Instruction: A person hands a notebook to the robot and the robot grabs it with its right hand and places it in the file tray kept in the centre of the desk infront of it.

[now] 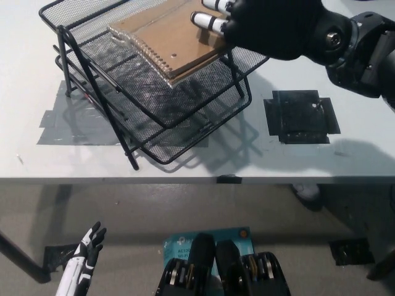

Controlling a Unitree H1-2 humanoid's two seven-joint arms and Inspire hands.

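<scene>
Nearest us, our white left hand hangs low beside the body, below the surface's edge, fingers spread and holding nothing. On the surface, patches of black tape lie right of the wire file tray. Farther off, our black right hand grips the brown spiral notebook, fingers closed over its right edge, above the top tier.

The teal card on the floor bears print too small to read.
</scene>
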